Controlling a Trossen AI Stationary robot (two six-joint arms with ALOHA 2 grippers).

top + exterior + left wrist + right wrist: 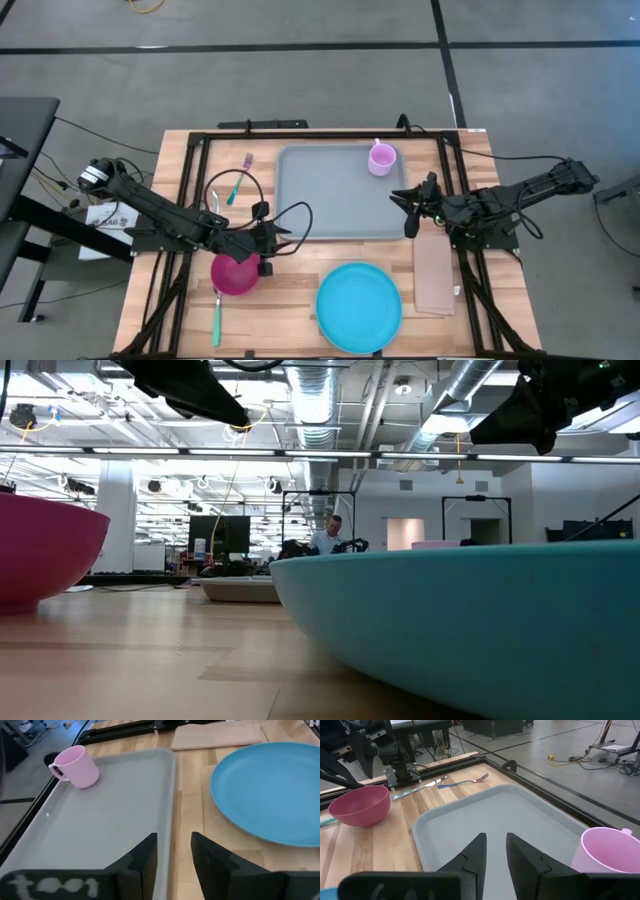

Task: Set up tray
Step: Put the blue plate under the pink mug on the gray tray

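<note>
Handling the tray: I am judging it light, stiff and slick; the low raised rim is looking like the only place to pinch.
Tray position: it is lying at the table's far middle, carrying a pink cup in its far right corner.
Left gripper: I am hovering it just off the tray's near left corner, fingers slightly parted and holding nothing.
Right gripper: I am hanging it over the tray's right edge, fingers narrowly apart and empty.
Beside the tray: blue plate and pink bowl are sitting nearer me.
</note>
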